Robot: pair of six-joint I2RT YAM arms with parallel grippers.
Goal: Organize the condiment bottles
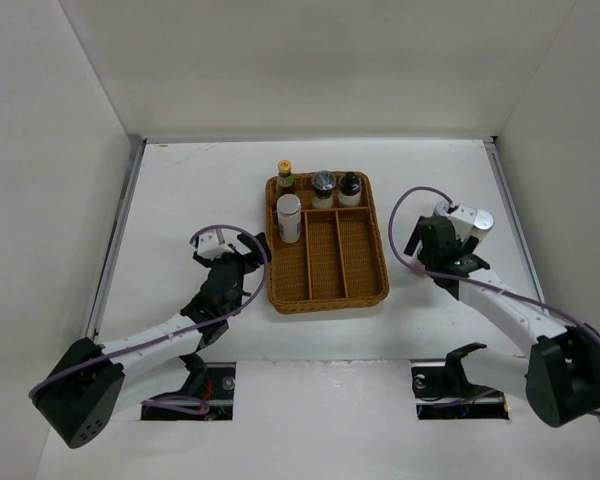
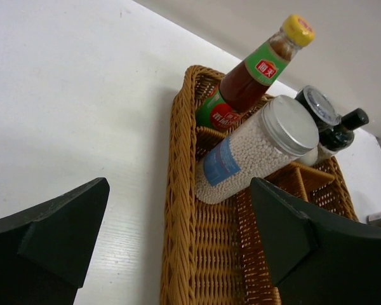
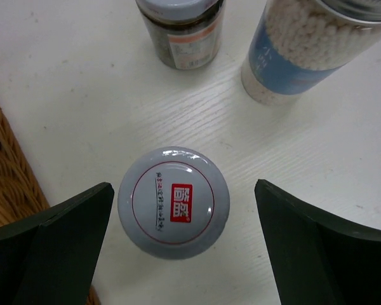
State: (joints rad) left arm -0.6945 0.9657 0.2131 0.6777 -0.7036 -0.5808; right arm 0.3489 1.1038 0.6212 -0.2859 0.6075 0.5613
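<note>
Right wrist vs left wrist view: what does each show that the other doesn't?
Right wrist only: a grey-lidded jar between the open right tool fingers, a dark jar and a blue-labelled bead jar, standing on the table. Left wrist only: red sauce bottle, silver-lidded bead jar, black-capped bottle, inside the wicker tray. Both: that tray's edge, the white table.

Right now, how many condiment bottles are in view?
7. Four stand in the basket: sauce bottle, tall white jar, silver-lidded jar, black-capped bottle. Three stand on the table: a grey-lidded jar inside the open right claw, a dark jar and a blue-labelled jar beyond.
</note>
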